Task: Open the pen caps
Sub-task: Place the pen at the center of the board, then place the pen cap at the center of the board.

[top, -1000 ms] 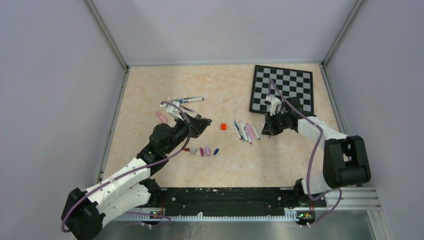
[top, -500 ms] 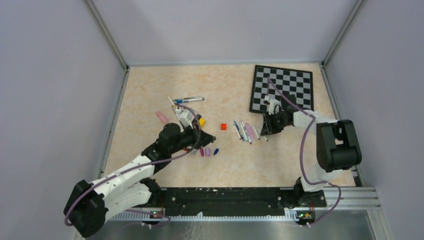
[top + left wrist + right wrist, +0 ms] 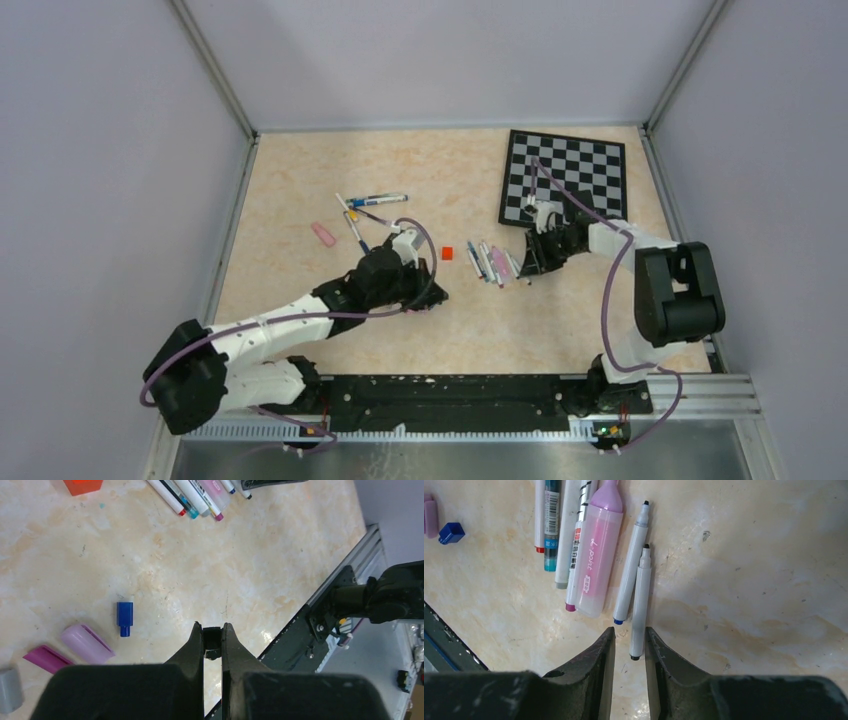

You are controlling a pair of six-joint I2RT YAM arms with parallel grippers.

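Caps: lilac cap (image 3: 86, 642) and blue cap (image 3: 124, 618) are laid on the tabletop (image 3: 250, 555), the blue one's long axis running up the left wrist view, narrow end nearest.
Left fingers (image 3: 192, 645): closed on a black cap (image 3: 212, 641).
Pens (image 3: 596, 560): laid parallel, nibs pointed away from the right fingers (image 3: 599, 655), which are narrowly parted around a white pen's (image 3: 641, 605) black end, ungripped.
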